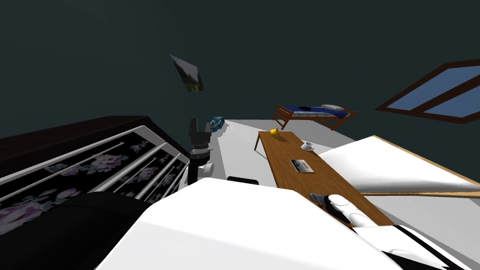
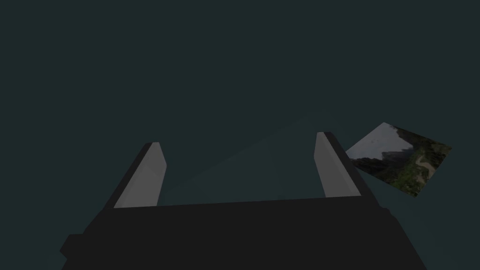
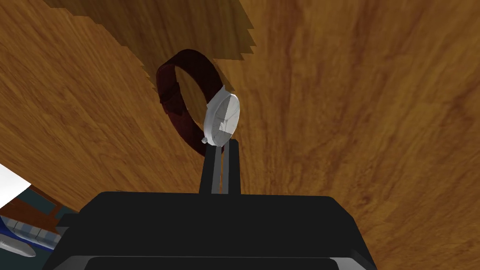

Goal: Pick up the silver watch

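Observation:
The watch (image 3: pixel 220 117) has a silver round case and a dark red strap loop. My right gripper (image 3: pixel 220 154) is shut on it, the two fingers (image 3: pixel 209 168) pinching the strap just under the case. Behind the watch lies the brown wooden tabletop (image 3: pixel 351 117), with a dark shadow cast on it past the strap. In the head view my right hand (image 1: pixel 323 200) sits over the near end of the long wooden table (image 1: pixel 286 159). My left gripper (image 2: pixel 239 164) stands open and empty, raised beside the dresser (image 1: pixel 199 133).
On the table lie a yellow fruit (image 1: pixel 275 133), a white cup (image 1: pixel 308 146) and a small flat picture card (image 1: pixel 302 165). A dark dresser with flowered drawer fronts (image 1: pixel 93 168) stands to the left. A white slab with a wooden edge (image 1: pixel 403 168) lies right; a cot (image 1: pixel 315 114) stands far back.

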Motion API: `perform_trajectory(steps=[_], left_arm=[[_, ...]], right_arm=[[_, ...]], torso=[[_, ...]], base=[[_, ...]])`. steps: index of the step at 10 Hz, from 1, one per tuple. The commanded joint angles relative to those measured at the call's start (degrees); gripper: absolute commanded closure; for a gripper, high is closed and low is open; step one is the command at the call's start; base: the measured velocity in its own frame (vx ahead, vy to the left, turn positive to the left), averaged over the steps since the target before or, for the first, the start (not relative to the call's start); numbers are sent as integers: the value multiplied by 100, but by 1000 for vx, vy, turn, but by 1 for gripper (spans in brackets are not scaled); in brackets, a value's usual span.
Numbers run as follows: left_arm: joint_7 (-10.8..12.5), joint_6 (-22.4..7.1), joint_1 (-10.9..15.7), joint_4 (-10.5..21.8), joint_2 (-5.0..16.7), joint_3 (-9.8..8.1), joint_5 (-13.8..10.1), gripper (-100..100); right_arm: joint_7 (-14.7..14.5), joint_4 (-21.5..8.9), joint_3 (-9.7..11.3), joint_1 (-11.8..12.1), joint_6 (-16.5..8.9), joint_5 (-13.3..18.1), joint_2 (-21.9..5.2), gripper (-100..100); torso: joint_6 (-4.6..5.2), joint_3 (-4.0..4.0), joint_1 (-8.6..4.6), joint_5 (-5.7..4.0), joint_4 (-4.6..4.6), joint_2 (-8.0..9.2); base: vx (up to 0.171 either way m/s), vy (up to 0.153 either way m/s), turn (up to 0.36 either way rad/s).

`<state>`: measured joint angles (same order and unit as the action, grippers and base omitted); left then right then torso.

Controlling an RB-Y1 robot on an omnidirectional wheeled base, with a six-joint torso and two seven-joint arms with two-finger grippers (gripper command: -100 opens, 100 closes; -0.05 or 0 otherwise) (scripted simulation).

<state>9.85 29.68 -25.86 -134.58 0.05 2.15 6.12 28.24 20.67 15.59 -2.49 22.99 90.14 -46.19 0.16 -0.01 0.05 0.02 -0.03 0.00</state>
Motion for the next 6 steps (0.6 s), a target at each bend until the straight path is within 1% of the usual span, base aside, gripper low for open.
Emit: perform_trajectory(steps=[1,3,4,5,6], left_arm=[[0,0,0,0,0,0,0,0],[0,0,0,0,0,0,0,0],[0,0,0,0,0,0,0,0],[0,0,0,0,0,0,0,0],[0,0,-1,0,0,0,0,0]], right_arm=[[0,0,0,0,0,0,0,100],[15,2,-12,-7,-11,-10,-2,100],[16,2,-12,-6,-10,-10,-2,0],[-17,50,4,-103,127,122,-72,100],[-59,13,4,-103,127,122,-72,100]], torso=[[0,0,0,0,0,0],[-5,-9,0,-1,-9,-9],[-6,-10,0,-1,-10,-11],[-6,-11,0,-1,-10,-11],[0,-14,12,2,-12,-16]], base=[[0,0,0],[0,0,0],[0,0,0],[17,34,-189],[22,46,-114]])
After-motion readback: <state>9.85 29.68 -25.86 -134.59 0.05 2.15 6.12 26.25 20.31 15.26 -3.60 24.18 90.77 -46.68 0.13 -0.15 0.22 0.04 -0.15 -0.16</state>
